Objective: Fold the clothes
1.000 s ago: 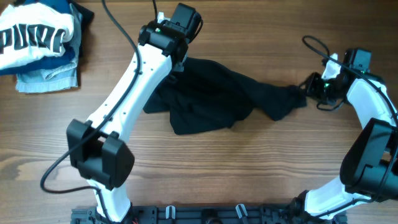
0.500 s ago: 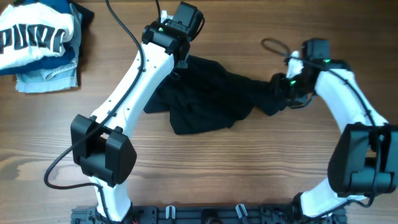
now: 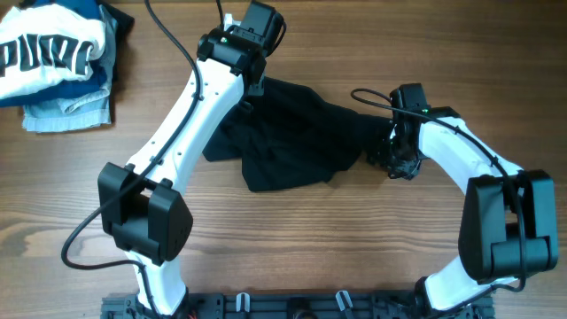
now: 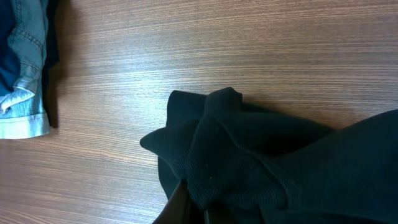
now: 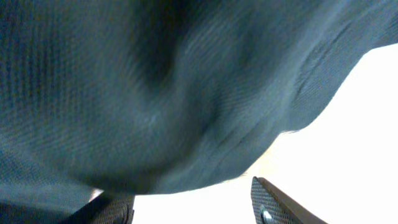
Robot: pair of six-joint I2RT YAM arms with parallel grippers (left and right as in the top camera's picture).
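Black garment [image 3: 292, 142]: lies crumpled mid-counter [image 3: 310, 239], between the two arms.
Overhead, left claw [image 3: 251, 92]: sits at the far-left corner of the black garment.
Overhead, right claw [image 3: 391, 158]: touches the cloth's right end, where the sleeve is bunched against the body.
Overhead, folded pile [image 3: 55, 62]: a white printed top on blue and denim, in the far-left corner and well apart from the work.
Left wrist, grip: the left claw is closed on a gathered corner, and the folds run down into its fingers [image 4: 180, 202] at the bottom edge. A denim hem [image 4: 22, 93] shows at the left.
Right wrist, grip: dark knit fills most of the lens. The fingers [image 5: 277, 205] stand apart with a bright gap between them, so the right claw is open. The cloth seems draped over it rather than pinched.
Handling: the garment is light, limp, soft knit and not fragile. It will slump, drag on the wood and double over itself. Corners, hems and the sleeve end are the best places to pinch, through a single layer.
Change: a second ago the right arm was out at the right edge and the sleeve trailed toward it. Now that arm has swung inward and the sleeve is gathered in. The left arm has barely moved.
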